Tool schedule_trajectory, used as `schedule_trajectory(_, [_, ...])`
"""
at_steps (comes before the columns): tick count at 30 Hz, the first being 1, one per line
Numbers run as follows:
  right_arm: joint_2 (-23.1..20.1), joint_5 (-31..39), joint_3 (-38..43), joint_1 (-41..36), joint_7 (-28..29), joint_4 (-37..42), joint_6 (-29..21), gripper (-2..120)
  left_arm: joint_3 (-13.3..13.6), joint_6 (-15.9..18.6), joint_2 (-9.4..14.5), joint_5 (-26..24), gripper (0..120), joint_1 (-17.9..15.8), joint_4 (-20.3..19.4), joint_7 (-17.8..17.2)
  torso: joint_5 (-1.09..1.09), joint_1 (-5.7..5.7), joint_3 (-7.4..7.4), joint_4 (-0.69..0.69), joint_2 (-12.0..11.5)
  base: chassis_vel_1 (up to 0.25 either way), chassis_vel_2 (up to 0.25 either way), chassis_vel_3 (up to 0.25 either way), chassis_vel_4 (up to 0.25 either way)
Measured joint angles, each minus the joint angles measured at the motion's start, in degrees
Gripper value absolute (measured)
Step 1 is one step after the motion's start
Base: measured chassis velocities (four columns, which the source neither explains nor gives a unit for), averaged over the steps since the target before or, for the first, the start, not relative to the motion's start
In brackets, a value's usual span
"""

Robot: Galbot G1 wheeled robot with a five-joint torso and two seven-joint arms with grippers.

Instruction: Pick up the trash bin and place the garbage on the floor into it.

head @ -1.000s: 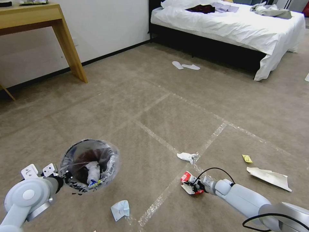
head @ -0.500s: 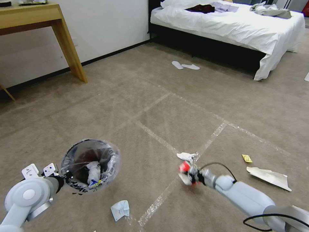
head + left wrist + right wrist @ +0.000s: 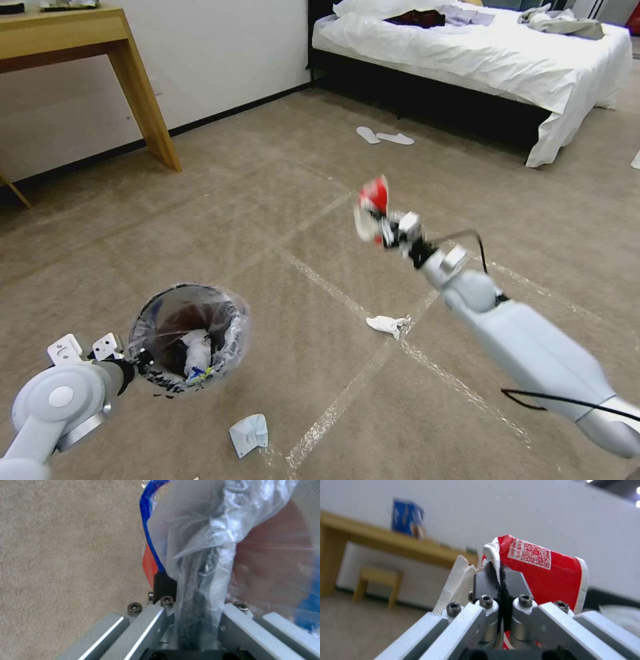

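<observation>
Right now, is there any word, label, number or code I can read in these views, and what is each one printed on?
QR code, white on red, with small rotated characters beside it, too small to read: on the crushed red-and-white paper cup pinched in the right gripper.
Black and blue print, no legible words: on the clear liner of the trash bin, whose rim the left gripper clamps.
Blue box on the wooden desk: blurred, unreadable.
</observation>
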Motion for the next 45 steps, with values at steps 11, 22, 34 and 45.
schedule_trajectory(11, [-0.92,7.65,-8.38,6.82,-0.29,11.7,0.63,0,0.46,0.05,-0.02,-0.13,0,-0.35,0.47,0.1,0.0,0.0,0.0,0.0,0.0,0.0,0.0,0.0,0.0])
schedule_trajectory(22, [1.8,12.93,-17.88,17.69,-1.59,16.98,-1.44,0,-0.03,0.04,-0.29,-0.53,0,-0.1,-0.14,0.03,0.0,0.0,0.0,0.0,0.0,0.0,0.0,0.0,0.0])
schedule_trajectory(34, [13.65,11.48,-30.81,20.38,-6.2,7.27,0.66,0,-0.58,-0.04,-1.64,-0.01,0,0.79,-0.59,-0.07,0.0,0.0,0.01,0.02,0.0,0.0,0.0,0.0,0.0])
schedule_trajectory(45, [13.02,11.9,-34.88,19.63,-12.87,5.69,1.33,0,-0.84,-0.23,-1.96,0.25,0,0.18,-0.14,-0.09,0.01,0.0,0.0,-0.01,0.0,0.0,0.0,0.0,0.0])
